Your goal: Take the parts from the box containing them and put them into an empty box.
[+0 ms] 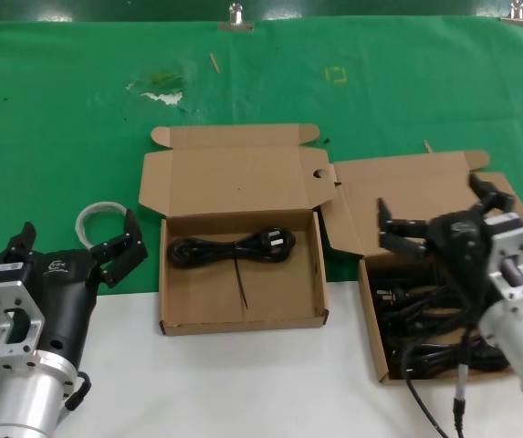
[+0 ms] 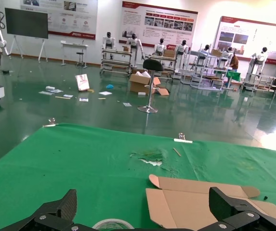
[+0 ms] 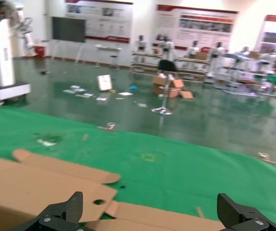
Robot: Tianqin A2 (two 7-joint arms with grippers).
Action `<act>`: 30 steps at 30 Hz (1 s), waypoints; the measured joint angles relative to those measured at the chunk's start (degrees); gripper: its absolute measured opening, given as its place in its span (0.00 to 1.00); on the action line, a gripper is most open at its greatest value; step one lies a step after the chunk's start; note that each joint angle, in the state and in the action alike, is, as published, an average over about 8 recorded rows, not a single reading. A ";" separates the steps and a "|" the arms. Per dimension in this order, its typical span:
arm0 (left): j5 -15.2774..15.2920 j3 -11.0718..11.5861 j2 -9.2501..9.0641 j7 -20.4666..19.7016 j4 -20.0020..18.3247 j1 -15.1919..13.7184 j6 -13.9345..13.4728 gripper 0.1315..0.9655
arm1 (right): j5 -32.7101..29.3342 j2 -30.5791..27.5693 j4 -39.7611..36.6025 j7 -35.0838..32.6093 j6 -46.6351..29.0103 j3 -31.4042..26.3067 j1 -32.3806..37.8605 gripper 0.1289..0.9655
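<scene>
We are hovering our right gripper (image 1: 439,215), jaws spread, above the box containing them (image 1: 376,339). The power cords (image 1: 434,324) below look floppy yet light; we judge mid-bundle grips safest. Left gripper (image 1: 74,248) is idling open.

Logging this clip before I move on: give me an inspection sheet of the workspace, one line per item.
Surface: green cloth at the back, white table in front.
Job's things: left box holds one power cord; right box holds a pile of cords; both lids open.
Clutter: clear ring of tubing; torn patch in the cloth.
Grippers: left tool open, beside the left box; right tool open, above the right box.
Cables: black lead hanging by the right arm.
Surroundings: hall with posters, a stool, scattered cartons.
</scene>
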State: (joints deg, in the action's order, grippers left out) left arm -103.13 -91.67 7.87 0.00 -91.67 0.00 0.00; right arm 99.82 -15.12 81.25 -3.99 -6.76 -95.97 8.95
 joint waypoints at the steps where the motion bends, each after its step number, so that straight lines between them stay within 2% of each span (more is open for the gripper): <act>1: 0.00 0.00 0.00 0.00 0.00 0.00 0.00 1.00 | 0.29 -0.18 0.92 0.35 0.60 0.38 -0.80 1.00; 10: 0.00 0.00 0.00 0.00 0.00 0.00 0.00 1.00 | 2.41 -1.50 7.56 2.90 4.90 3.12 -6.48 1.00; 30: 0.00 0.00 0.00 0.00 0.00 0.00 0.00 1.00 | 2.56 -1.59 8.03 3.08 5.21 3.31 -6.89 1.00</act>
State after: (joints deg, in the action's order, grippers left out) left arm -103.13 -91.67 7.87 0.00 -91.67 0.00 0.00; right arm 102.37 -16.71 89.28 -0.91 -1.55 -92.66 2.06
